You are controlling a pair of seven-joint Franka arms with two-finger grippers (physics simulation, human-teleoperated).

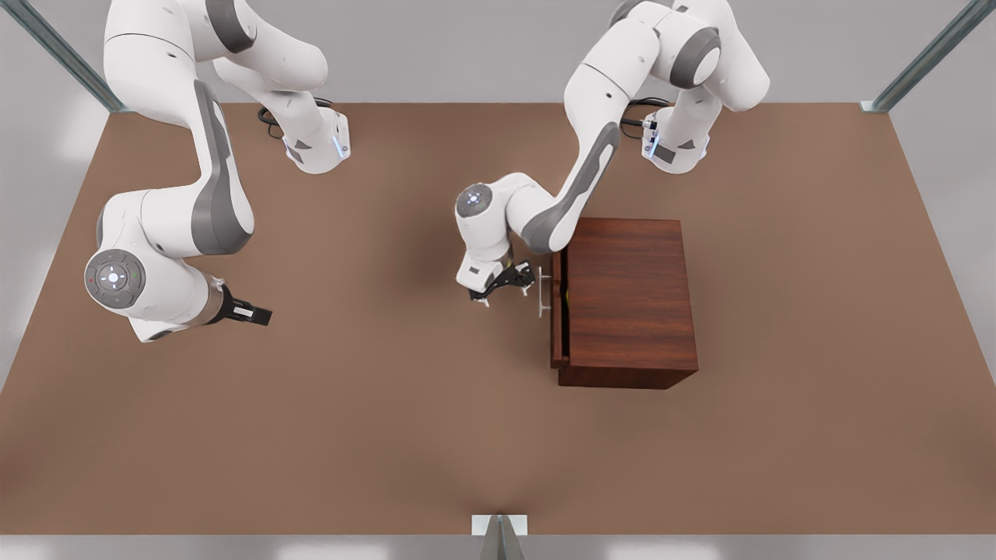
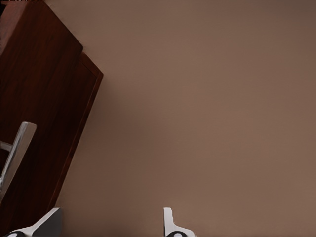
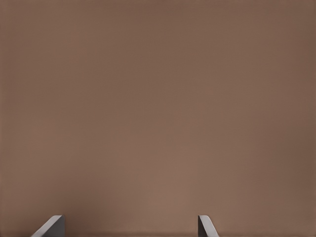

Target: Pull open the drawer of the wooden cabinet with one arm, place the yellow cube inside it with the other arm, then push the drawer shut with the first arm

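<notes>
Drawer [image 1: 558, 311] sits barely ajar as I see my left gripper [image 1: 510, 286] spread beside its handle [image 1: 542, 292], right gripper [image 1: 253, 313] spread, waiting.

brown table [image 1: 311, 435], wooden cabinet [image 1: 630, 299] on it

No readable text, label, brand, number or sign stands on anything here. The dark reddish-brown wood-grain cabinet [image 1: 630, 299] carries plain grain, and the white robot arms bear only unlettered round button pads [image 1: 113, 276] and small lights.
</notes>
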